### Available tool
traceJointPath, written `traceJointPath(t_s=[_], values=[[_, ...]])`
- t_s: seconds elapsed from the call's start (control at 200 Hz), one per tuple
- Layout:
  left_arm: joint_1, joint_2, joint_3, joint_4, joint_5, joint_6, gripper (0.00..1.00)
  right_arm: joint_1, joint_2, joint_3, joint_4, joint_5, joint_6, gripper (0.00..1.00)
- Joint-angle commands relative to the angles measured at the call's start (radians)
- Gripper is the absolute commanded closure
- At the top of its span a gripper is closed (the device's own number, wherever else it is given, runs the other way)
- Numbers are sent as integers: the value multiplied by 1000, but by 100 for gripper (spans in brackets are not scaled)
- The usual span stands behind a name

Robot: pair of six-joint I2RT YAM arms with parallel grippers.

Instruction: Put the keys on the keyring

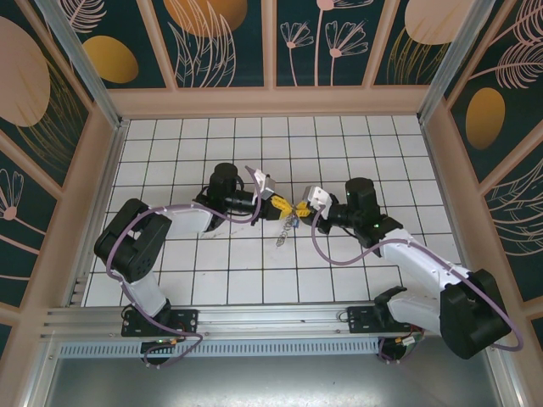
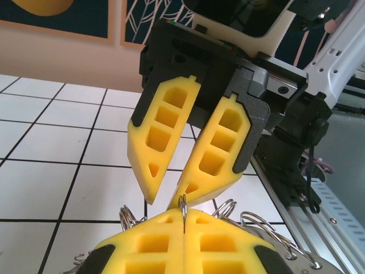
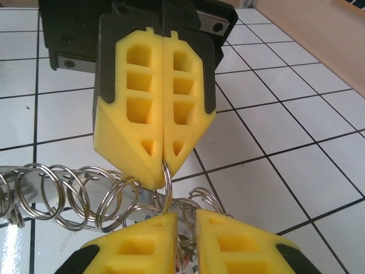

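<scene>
Yellow foam pads of the L gripper [image 3: 163, 171] are clamped tight on one wire loop of the keyring [image 3: 74, 191]. Looks like it's holding that loop up off the tile floor [image 3: 285, 114] so the rest of the coil dangles btwn both arms. R gripper [image 3: 186, 220] sits tip-to-tip w/ it, jaws slightly parted, nothing pinched afaict. Prob staged to work that same loop. Keys: a small blue piece visible, can't ID any.

Bright, even light (faint shadows), mostly sharp.
</scene>
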Motion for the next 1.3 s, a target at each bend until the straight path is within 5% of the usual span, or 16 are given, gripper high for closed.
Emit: traceJointPath(t_s=[0.0, 0.21, 0.455, 1.296], values=[[-6, -20, 49, -65, 59, 66, 100, 0, 18, 57, 14, -99, -32, 83], [-5, -25, 64, -130, 56, 113, 100, -3, 22, 57, 10, -128, -25, 80], [-6, -30, 39, -97, 2, 99, 100, -24, -33, 58, -120, -23, -85, 77], [-4, -30, 34, -55, 15, 75, 100, -27, 80, 101, -81, -153, -71, 82]])
